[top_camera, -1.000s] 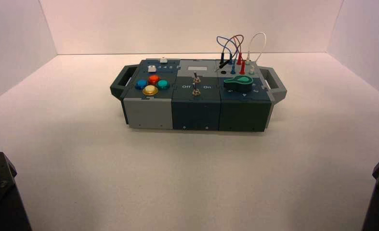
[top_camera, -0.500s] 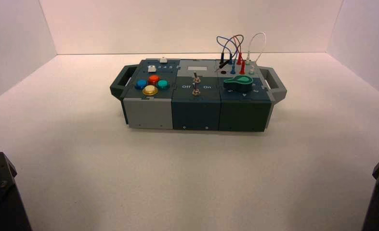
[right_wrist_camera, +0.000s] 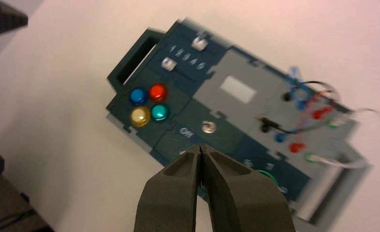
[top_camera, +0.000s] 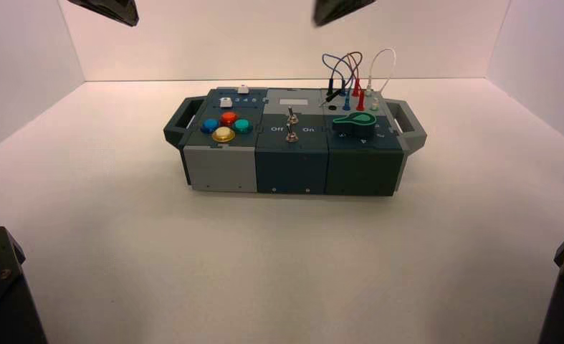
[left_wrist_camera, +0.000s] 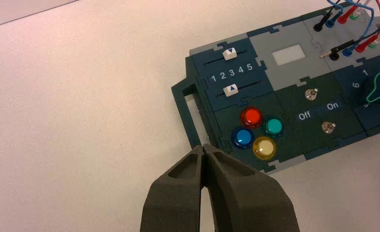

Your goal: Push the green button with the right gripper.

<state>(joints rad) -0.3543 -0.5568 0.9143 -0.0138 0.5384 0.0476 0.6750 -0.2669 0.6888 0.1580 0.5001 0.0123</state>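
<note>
The green button (top_camera: 242, 126) is a small teal dome on the box's left panel, the rightmost of the button cluster. It also shows in the left wrist view (left_wrist_camera: 274, 126) and in the right wrist view (right_wrist_camera: 160, 112). My right gripper (right_wrist_camera: 201, 147) is shut and empty, high above the box, with its tips over the middle switch panel and apart from the button. Only dark parts of both arms show in the high view. My left gripper (left_wrist_camera: 205, 147) is shut and empty, raised off the box's left front corner near the handle.
Red (left_wrist_camera: 251, 116), blue (left_wrist_camera: 242, 137) and yellow (left_wrist_camera: 264, 147) buttons surround the green one. Two white sliders (left_wrist_camera: 230, 53) sit by the numbers 1 to 5. Toggle switches (left_wrist_camera: 312, 94) are marked Off and On. A green knob (top_camera: 355, 125) and plugged wires (top_camera: 350, 72) are on the right.
Dark parts of both arms have come into the top edge of the high view. The box and its parts have not moved.
</note>
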